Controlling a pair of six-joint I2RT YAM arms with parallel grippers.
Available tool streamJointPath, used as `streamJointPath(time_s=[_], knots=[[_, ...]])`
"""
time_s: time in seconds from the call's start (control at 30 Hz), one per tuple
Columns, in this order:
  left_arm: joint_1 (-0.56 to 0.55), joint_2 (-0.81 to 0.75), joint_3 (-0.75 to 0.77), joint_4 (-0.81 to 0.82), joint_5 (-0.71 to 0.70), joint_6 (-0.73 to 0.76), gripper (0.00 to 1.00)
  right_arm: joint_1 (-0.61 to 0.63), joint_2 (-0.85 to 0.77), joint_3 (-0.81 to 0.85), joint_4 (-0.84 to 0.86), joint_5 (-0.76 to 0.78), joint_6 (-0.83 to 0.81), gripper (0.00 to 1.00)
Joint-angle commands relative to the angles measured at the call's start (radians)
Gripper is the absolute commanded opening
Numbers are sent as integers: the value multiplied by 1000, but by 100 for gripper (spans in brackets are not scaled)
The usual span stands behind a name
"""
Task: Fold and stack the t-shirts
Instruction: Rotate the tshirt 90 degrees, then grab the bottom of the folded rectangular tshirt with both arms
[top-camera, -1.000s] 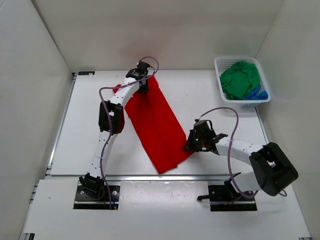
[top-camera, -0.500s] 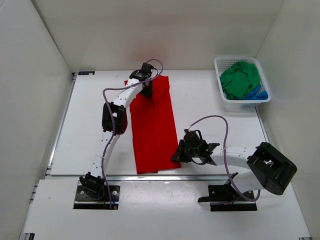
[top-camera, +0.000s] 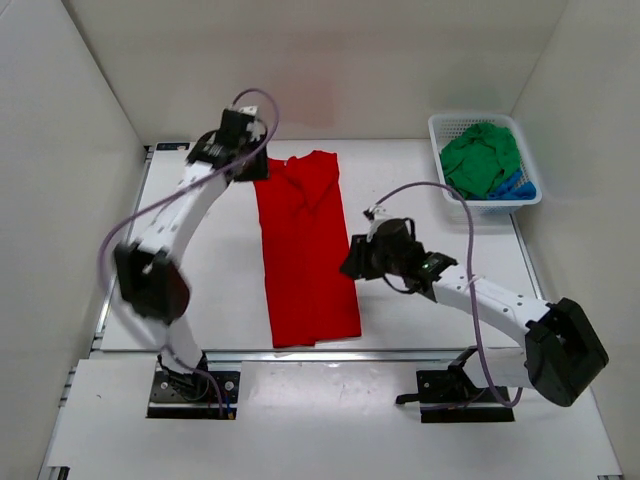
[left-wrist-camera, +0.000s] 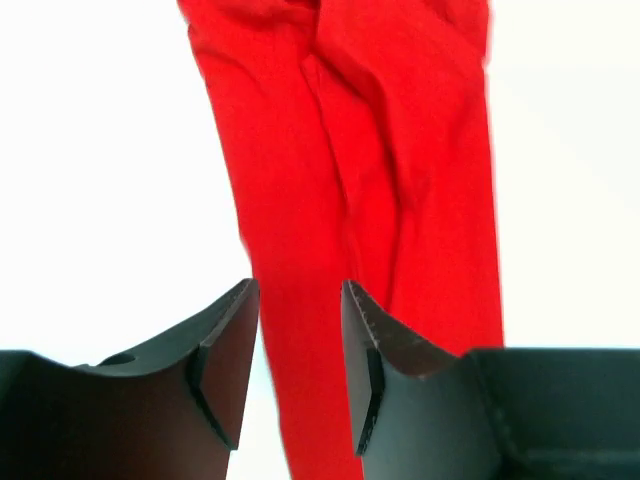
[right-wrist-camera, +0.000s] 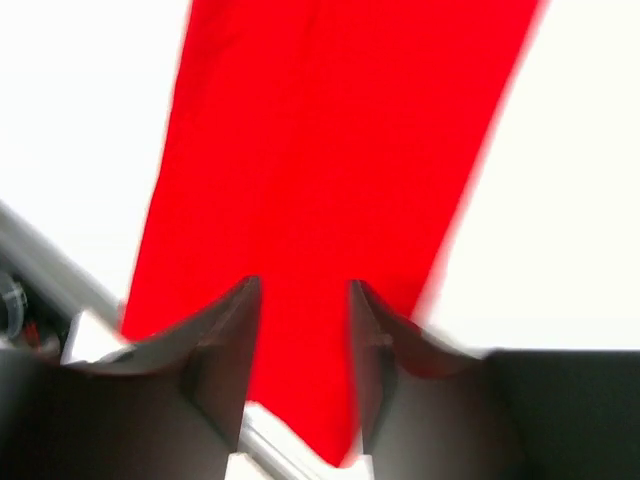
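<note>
- Left gripper: stood at the far end of the white table, just beside the far-left corner of the red shirt. Jaws were parted by a narrow gap and held nothing.
- Bright red soft cloth t-shirt: lay flat as a narrow strip, already folded lengthwise. Its long axis ran from the far edge of the table toward the arm bases. It lay to the right of the left gripper and to the left of the right one.
- Right gripper: sat just beside the strip's right long edge, about midway along. Its jaws were slightly parted and empty, with cloth showing beneath the gap.
- Judgement: the next fold probably crosses the long axis. The left arm was nearer the far end, the right arm nearer the near hem.
- White plastic lattice basket: stood at the far right, well apart, and held the green t-shirt and the blue t-shirt, both unfolded.
</note>
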Motion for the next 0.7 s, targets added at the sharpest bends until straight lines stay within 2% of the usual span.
streamJointPath(time_s=[0.0,0.03,0.1,0.13,0.2,0.3,0.5,0.67], knots=[[-82,-384,-432,73,3,-38,49,-132,-25,50,-127,-13,-159,41],[-108,-432,-508,90,32,-77,50,-178,-11,62,-183,-48,-160,44],[-154,-605,-782,117,47,-136,52,-217,-7,59,-254,-103,-150,52],[-171,-644,-843,130,56,-179,51,-214,-19,49,-289,-125,-131,53],[-236,-779,-1048,168,88,-261,50,-187,-52,-19,-279,-131,-82,55],[-288,-902,-1249,233,139,-365,51,-129,-107,-134,-225,-137,37,58],[-316,-1051,-1474,322,142,-477,53,-64,-146,-293,-106,-157,179,59],[-361,-1043,-1528,401,170,-538,53,-24,-87,-314,-50,-185,203,57]])
